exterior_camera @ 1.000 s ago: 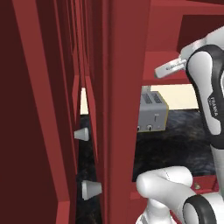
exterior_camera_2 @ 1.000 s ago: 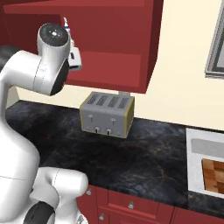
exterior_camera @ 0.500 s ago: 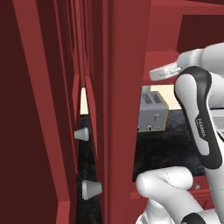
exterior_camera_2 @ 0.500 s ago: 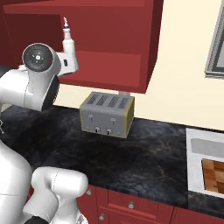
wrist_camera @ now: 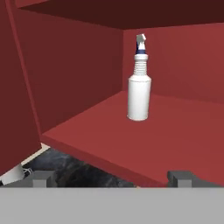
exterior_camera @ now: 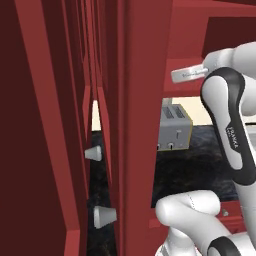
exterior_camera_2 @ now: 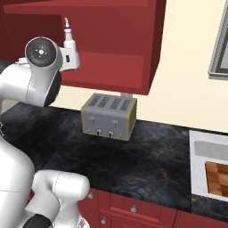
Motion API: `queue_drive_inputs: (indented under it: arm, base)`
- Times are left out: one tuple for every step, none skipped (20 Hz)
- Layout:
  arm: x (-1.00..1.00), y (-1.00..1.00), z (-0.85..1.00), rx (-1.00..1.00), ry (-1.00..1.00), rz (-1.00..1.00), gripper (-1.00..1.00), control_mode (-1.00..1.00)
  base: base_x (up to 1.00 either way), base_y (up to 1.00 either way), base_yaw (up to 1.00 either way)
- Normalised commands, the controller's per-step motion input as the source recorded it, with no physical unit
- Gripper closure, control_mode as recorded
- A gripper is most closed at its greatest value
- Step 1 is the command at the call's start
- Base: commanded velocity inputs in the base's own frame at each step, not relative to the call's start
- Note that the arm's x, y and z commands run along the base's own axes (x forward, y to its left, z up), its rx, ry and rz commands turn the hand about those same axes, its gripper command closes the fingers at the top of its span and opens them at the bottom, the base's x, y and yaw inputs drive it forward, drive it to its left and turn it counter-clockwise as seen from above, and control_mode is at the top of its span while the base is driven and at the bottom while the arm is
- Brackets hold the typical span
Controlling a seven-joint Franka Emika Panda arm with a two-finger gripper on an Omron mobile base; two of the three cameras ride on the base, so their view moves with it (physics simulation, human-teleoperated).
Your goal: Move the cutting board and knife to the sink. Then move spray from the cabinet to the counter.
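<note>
Claw, jaws spread and empty, faces the small white plastic spray bottle standing upright on the shelf of the dark red open-front wall cabinet; advance level, centring the bottle's body between the fingertips before closing.

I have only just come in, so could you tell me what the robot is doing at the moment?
The arm is raised toward the open cabinet, where the spray stands upright on the shelf. The hand is open, short of the bottle and not touching it. The cutting board already lies in the sink, right of the toaster on the counter. I cannot see the knife. The likely next move is a reach in for the bottle.
</note>
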Motion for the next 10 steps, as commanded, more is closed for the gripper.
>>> queue_drive_inputs:
  arm:
    - [0.20, 0.00, 0.16, 0.03, 0.01, 0.00, -1.00, -1.00]
    - [0.24, 0.01, 0.15, 0.03, 0.00, 0.00, -1.00, -1.00]
    - [0.27, 0.03, 0.14, 0.03, 0.00, 0.00, -1.00, -1.00]
    - [0.34, 0.01, 0.16, 0.04, 0.00, 0.00, -1.00, -1.00]
    - [0.39, 0.00, 0.14, 0.04, 0.00, 0.00, -1.00, -1.00]
    - [0.41, 0.00, 0.16, 0.04, 0.00, 0.00, -1.00, -1.00]
    - [0.42, 0.00, 0.18, 0.01, 0.00, 0.00, -1.00, -1.00]
    - [0.41, 0.00, 0.18, 0.00, 0.02, 0.00, -1.00, -1.00]
    - [0.43, 0.00, 0.16, 0.00, 0.03, 0.00, -1.00, -1.00]
    - [0.43, 0.00, 0.19, 0.00, 0.04, 0.00, -1.00, -1.00]
  base:
    - [0.00, 0.00, 0.00]
    - [0.00, 0.00, 0.00]
    - [0.00, 0.00, 0.00]
    - [0.00, 0.00, 0.00]
    - [0.00, 0.00, 0.00]
    - [0.00, 0.00, 0.00]
    - [0.00, 0.00, 0.00]
    - [0.00, 0.00, 0.00]
    - [0.00, 0.00, 0.00]
    - [0.00, 0.00, 0.00]
